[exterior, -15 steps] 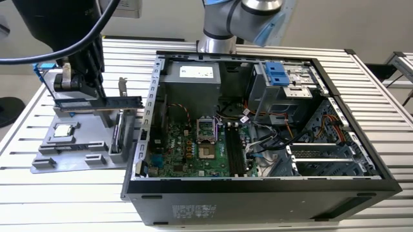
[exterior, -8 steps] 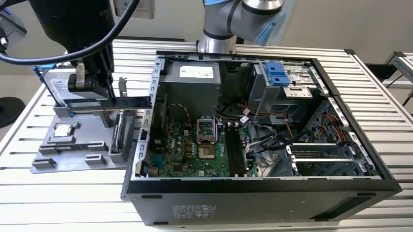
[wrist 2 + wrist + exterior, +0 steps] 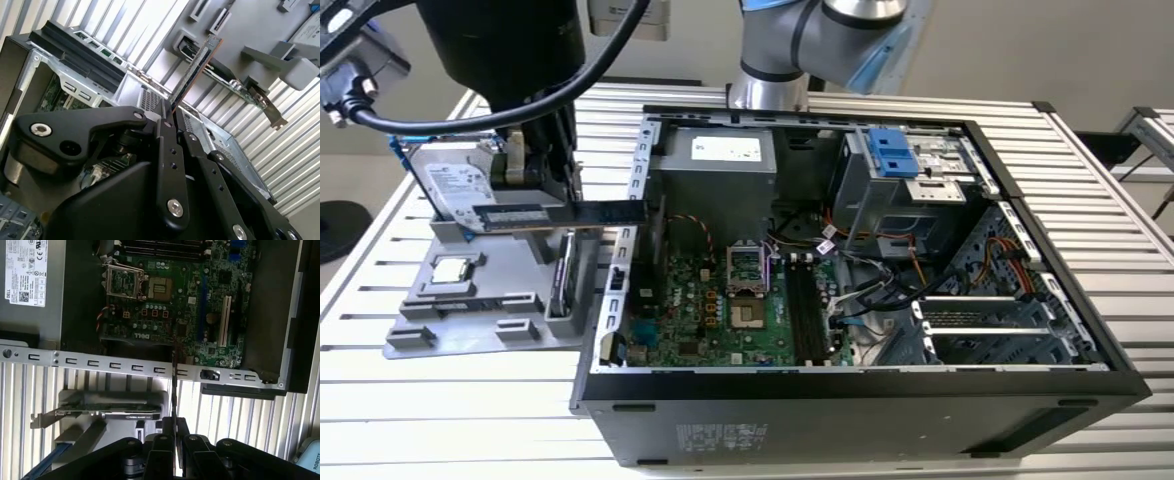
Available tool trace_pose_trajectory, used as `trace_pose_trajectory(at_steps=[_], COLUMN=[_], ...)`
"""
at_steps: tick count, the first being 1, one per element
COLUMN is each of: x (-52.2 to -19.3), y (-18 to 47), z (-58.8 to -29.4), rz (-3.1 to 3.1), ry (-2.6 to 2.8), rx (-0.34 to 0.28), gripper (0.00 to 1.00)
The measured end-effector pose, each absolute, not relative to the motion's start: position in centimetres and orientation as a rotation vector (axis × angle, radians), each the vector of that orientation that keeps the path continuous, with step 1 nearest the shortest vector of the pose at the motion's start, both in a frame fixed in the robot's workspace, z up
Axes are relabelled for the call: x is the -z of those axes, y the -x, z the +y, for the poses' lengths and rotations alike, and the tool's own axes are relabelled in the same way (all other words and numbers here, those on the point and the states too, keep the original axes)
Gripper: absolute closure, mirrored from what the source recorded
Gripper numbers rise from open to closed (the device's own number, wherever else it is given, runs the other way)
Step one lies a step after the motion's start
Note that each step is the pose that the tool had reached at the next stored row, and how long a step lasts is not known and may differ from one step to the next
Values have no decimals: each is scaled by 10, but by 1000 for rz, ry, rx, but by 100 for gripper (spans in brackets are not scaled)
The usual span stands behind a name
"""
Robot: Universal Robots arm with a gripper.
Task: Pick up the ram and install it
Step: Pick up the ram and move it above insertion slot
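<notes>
One dark green flat ram stick is clamped between the jaws. Near them are one silver hard drive, one small square silver processor chip, one green expansion card, one grey plastic tray, one open black computer case and one slatted metal table.

Even, bright light fills the exterior view: the slatted table reads pale and its shadows stay soft and faint, while the inside of the computer case sits noticeably darker. In the second wrist view the slats glare near white and the black gripper carries only dull highlights along its edges. In the first wrist view the slats blow out to white. The ram, clamped in the gripper, stands as a thin dark line against them, and the motherboard is evenly lit.
</notes>
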State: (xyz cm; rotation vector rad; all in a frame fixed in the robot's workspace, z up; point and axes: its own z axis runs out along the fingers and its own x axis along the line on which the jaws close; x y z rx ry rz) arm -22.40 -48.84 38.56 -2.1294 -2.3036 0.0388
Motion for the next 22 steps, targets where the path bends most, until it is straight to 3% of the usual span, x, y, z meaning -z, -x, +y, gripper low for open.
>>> trace_pose_trajectory(at_steps=[22], x=[-386], y=[184], z=[-488], rz=[-2299], ry=[2125], rx=[-47], gripper=[100])
